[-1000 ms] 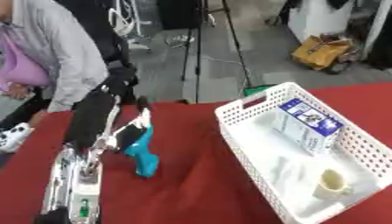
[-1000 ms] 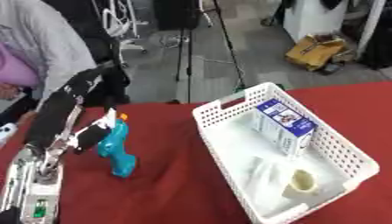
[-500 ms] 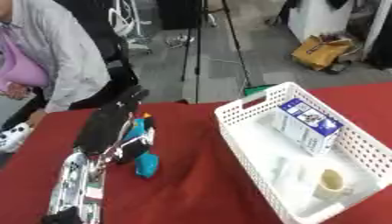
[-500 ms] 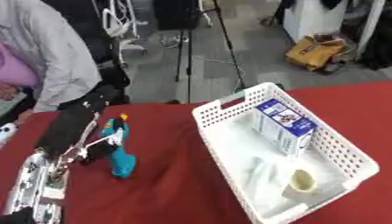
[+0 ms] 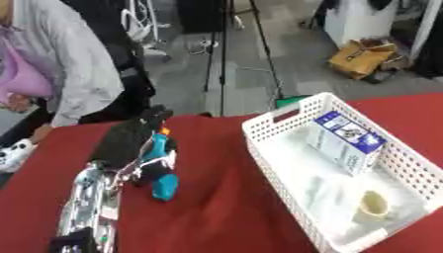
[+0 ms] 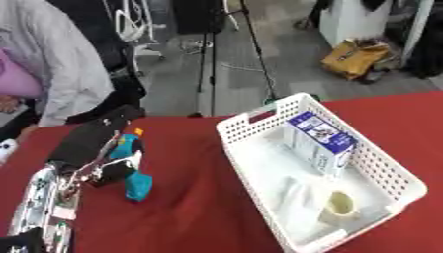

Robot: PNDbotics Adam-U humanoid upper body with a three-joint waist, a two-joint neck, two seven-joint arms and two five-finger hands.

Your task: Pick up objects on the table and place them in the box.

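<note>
Teal toy (image 5: 162,173) | at left hand (image 5: 130,140) | box (image 5: 279,120) well right

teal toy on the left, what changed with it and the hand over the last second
The left hand has come down from above the teal toy and now lies at its middle, fingers around it. The toy has stayed on the red table, not lifted. The white basket, blue carton and cup are unchanged.

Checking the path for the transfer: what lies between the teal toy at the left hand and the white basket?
Only bare red tablecloth between the teal toy, at the left hand, and the white basket; the right eye view shows it.
</note>
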